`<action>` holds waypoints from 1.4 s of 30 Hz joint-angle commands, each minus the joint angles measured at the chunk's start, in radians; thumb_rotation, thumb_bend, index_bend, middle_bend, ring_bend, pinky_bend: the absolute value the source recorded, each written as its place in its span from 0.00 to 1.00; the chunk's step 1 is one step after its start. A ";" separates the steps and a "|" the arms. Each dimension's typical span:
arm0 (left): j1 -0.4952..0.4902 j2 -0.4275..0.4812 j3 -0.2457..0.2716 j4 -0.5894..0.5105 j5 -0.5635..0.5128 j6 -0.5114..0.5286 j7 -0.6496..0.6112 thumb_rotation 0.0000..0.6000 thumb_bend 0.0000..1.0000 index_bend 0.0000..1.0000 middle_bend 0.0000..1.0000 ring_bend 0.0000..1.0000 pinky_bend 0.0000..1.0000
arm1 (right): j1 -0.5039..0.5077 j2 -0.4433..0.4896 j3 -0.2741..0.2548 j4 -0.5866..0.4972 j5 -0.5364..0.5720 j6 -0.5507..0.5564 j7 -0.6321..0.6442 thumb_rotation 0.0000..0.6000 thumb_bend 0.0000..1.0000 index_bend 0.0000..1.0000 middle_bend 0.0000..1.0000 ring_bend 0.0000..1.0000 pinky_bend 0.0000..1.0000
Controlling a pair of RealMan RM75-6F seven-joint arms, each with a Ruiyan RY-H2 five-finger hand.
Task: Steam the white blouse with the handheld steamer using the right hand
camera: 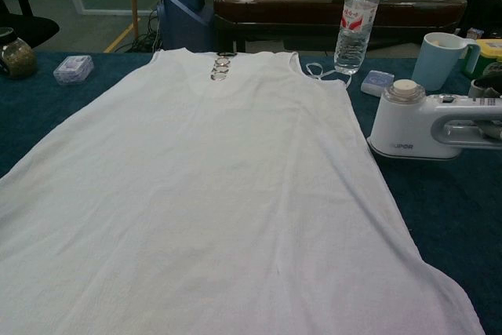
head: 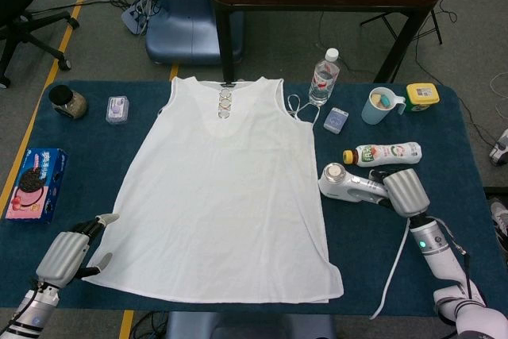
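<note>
The white sleeveless blouse [head: 222, 188] lies flat on the blue table, neckline at the far side; in the chest view the blouse [camera: 196, 178] fills most of the frame. The white handheld steamer [head: 343, 183] stands on the blue cloth just right of the blouse's edge, off the fabric. My right hand [head: 406, 194] grips its handle from the right. The chest view shows the steamer [camera: 412, 119] upright, with the hand mostly cut off at the right edge. My left hand [head: 70, 250] rests by the blouse's lower-left corner, fingers apart, holding nothing.
Right of the blouse stand a water bottle [head: 324, 77], a small box [head: 336, 120], a blue cup [head: 381, 105], a yellow-lidded tub [head: 422, 95] and a lying drink bottle [head: 385, 153]. The steamer cord [head: 394, 279] trails off the front edge. A jar [head: 67, 102], a small case [head: 117, 109] and a cookie box [head: 36, 182] sit left.
</note>
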 commanded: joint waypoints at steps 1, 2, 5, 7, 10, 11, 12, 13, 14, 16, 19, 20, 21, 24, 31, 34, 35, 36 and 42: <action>0.000 -0.001 0.001 0.001 -0.001 0.001 -0.002 1.00 0.32 0.15 0.19 0.27 0.29 | -0.013 -0.002 0.007 0.010 0.009 -0.012 0.003 1.00 0.79 0.82 0.72 0.70 0.72; 0.001 -0.002 0.001 0.002 -0.001 0.001 -0.003 1.00 0.32 0.15 0.19 0.27 0.29 | -0.016 -0.003 0.009 0.011 0.011 -0.015 0.003 1.00 0.79 0.82 0.72 0.69 0.72; 0.001 -0.001 0.003 0.003 -0.001 0.002 -0.004 1.00 0.32 0.15 0.19 0.27 0.29 | -0.027 -0.003 0.012 0.009 0.017 -0.035 0.005 1.00 0.79 0.82 0.70 0.67 0.69; 0.001 -0.001 0.003 0.003 -0.002 0.002 -0.005 1.00 0.32 0.15 0.19 0.27 0.29 | -0.035 0.001 0.010 0.003 0.019 -0.050 0.007 1.00 0.79 0.82 0.68 0.64 0.66; 0.002 0.000 0.004 0.002 -0.002 0.005 -0.006 1.00 0.32 0.15 0.19 0.27 0.29 | -0.047 0.015 0.010 -0.019 0.025 -0.076 0.008 1.00 0.79 0.71 0.60 0.55 0.58; 0.002 0.000 0.004 0.002 -0.002 0.005 -0.006 1.00 0.32 0.15 0.19 0.27 0.29 | -0.050 0.021 0.011 -0.030 0.027 -0.083 0.009 1.00 0.78 0.67 0.57 0.53 0.56; 0.002 0.001 0.004 0.002 -0.001 0.006 -0.006 1.00 0.32 0.15 0.19 0.27 0.29 | -0.053 0.026 0.014 -0.041 0.030 -0.084 0.009 1.00 0.76 0.58 0.52 0.48 0.52; 0.001 0.001 0.003 0.002 -0.001 0.006 -0.006 1.00 0.32 0.15 0.19 0.27 0.29 | -0.057 0.034 0.020 -0.056 0.038 -0.094 0.006 1.00 0.73 0.49 0.47 0.42 0.48; 0.001 0.001 0.003 0.002 0.000 0.007 -0.006 1.00 0.32 0.15 0.19 0.27 0.29 | -0.060 0.041 0.022 -0.071 0.042 -0.099 0.005 1.00 0.69 0.42 0.43 0.38 0.44; 0.000 0.002 0.003 0.001 0.002 0.007 -0.007 1.00 0.32 0.15 0.19 0.27 0.29 | -0.066 0.059 0.029 -0.107 0.051 -0.112 -0.006 1.00 0.56 0.27 0.34 0.28 0.36; -0.002 0.002 0.004 -0.001 0.003 0.006 -0.006 1.00 0.32 0.15 0.19 0.27 0.29 | -0.076 0.086 0.031 -0.161 0.058 -0.130 -0.033 1.00 0.37 0.13 0.26 0.22 0.31; -0.003 0.003 0.004 -0.001 0.003 0.006 -0.006 1.00 0.32 0.15 0.19 0.27 0.29 | -0.078 0.094 0.032 -0.177 0.061 -0.135 -0.042 1.00 0.32 0.11 0.25 0.22 0.30; -0.003 0.003 0.004 -0.002 0.004 0.005 -0.006 1.00 0.32 0.15 0.19 0.27 0.29 | -0.081 0.101 0.032 -0.194 0.062 -0.140 -0.050 1.00 0.26 0.08 0.22 0.20 0.29; -0.005 0.005 0.004 -0.004 0.005 0.005 -0.005 1.00 0.32 0.15 0.19 0.27 0.29 | -0.091 0.123 0.035 -0.250 0.068 -0.144 -0.070 1.00 0.15 0.04 0.19 0.18 0.26; -0.006 0.005 0.004 -0.007 0.003 0.005 -0.001 1.00 0.32 0.15 0.19 0.27 0.29 | -0.105 0.153 0.045 -0.350 0.077 -0.147 -0.078 1.00 0.02 0.00 0.11 0.09 0.17; -0.007 0.005 0.003 -0.008 0.002 0.004 0.001 1.00 0.32 0.15 0.19 0.27 0.29 | -0.109 0.168 0.042 -0.403 0.077 -0.162 -0.054 0.99 0.00 0.00 0.08 0.06 0.14; -0.008 0.005 0.003 -0.009 0.002 0.004 0.001 1.00 0.32 0.15 0.19 0.27 0.29 | -0.110 0.173 0.041 -0.418 0.077 -0.165 -0.048 0.98 0.00 0.00 0.07 0.06 0.13; -0.008 0.005 0.003 -0.010 0.003 0.004 0.002 1.00 0.32 0.15 0.19 0.27 0.29 | -0.111 0.178 0.040 -0.430 0.074 -0.165 -0.047 0.97 0.00 0.00 0.07 0.05 0.12; -0.007 0.013 -0.004 -0.014 -0.014 0.005 0.014 1.00 0.32 0.15 0.19 0.27 0.29 | -0.120 0.246 0.032 -0.561 0.052 -0.147 -0.011 0.90 0.00 0.00 0.05 0.04 0.09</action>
